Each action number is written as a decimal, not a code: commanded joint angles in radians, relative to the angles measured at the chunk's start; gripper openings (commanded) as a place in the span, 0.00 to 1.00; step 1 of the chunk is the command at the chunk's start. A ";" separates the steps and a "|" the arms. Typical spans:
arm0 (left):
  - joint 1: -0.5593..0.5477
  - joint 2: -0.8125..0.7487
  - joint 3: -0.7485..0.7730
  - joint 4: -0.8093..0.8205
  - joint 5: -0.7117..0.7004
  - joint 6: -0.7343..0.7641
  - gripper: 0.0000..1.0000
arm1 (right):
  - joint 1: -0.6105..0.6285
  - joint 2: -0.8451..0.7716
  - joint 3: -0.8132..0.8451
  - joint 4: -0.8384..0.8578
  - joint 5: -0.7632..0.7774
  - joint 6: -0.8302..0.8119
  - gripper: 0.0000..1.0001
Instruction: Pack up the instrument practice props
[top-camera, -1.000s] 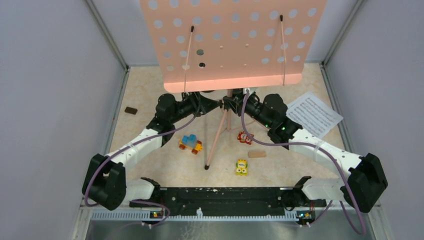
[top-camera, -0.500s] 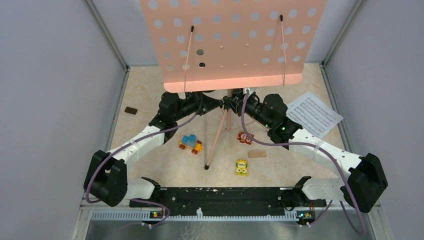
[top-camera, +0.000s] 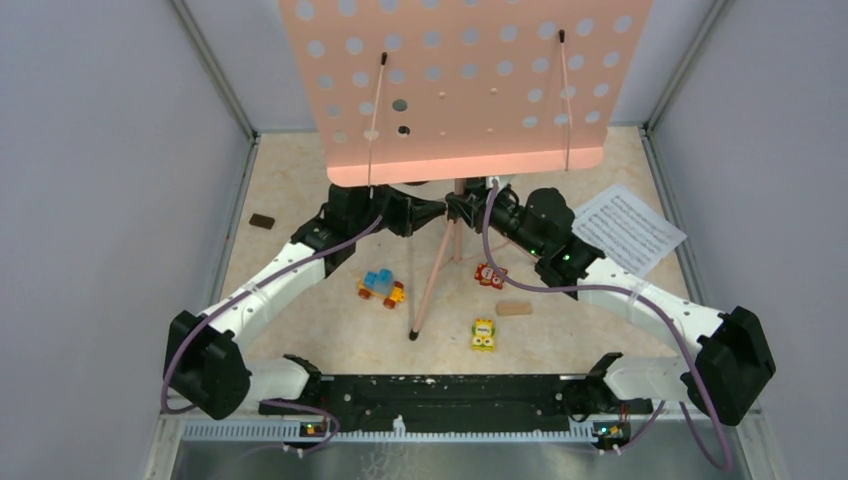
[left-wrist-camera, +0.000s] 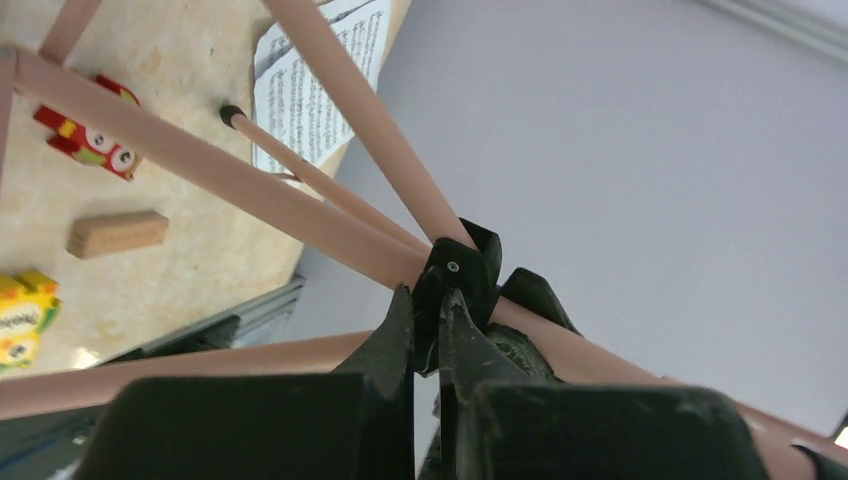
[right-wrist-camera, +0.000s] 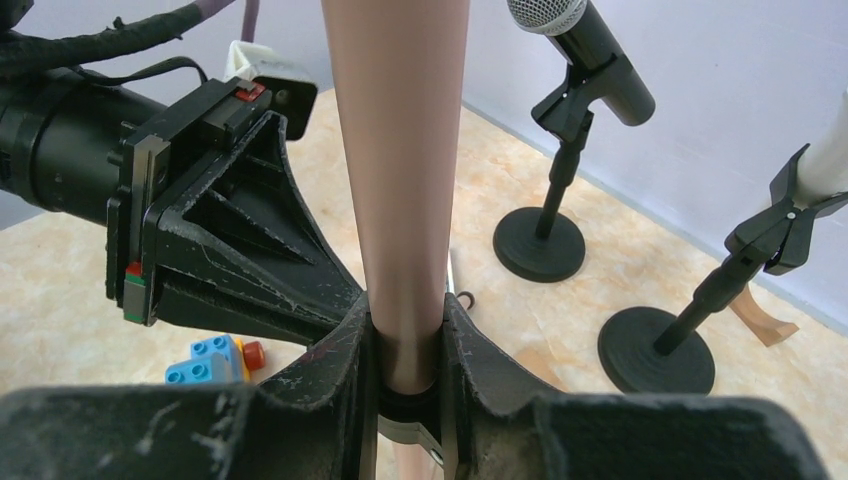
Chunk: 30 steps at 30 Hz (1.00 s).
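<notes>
The pink perforated music desk (top-camera: 465, 85) stands on its pink tripod legs (top-camera: 435, 270) at mid-table. My right gripper (right-wrist-camera: 405, 310) is shut on the stand's pink pole (right-wrist-camera: 400, 170); in the top view it (top-camera: 466, 208) sits just under the desk. My left gripper (left-wrist-camera: 428, 300) is shut on the tripod's black hub (left-wrist-camera: 462, 268), and its tips (top-camera: 438, 210) face the right gripper. A white sheet-music page (top-camera: 628, 228) lies at the right. A dark microphone (right-wrist-camera: 585, 50) and a white microphone (right-wrist-camera: 825, 165) sit in black round-based holders (right-wrist-camera: 540, 245).
Small toys lie under the stand: a blue-yellow one (top-camera: 381, 287), a red one (top-camera: 489, 275) and a yellow one (top-camera: 484, 334). A wooden block (top-camera: 514, 308) lies beside them and a small dark block (top-camera: 262, 221) at the far left. Grey walls enclose the table.
My left arm has turned its gripper and shut it at the stand's hub. The right arm and the stand have not moved.
</notes>
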 joint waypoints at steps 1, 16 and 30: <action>-0.017 -0.034 -0.030 -0.193 -0.116 -0.268 0.00 | 0.047 -0.002 -0.019 -0.124 -0.130 0.080 0.00; -0.006 -0.164 -0.241 0.237 -0.298 0.204 0.64 | 0.048 -0.023 -0.027 -0.138 -0.109 0.068 0.00; -0.004 -0.404 -0.650 0.961 0.085 1.481 0.91 | 0.049 -0.022 -0.023 -0.152 -0.132 0.036 0.00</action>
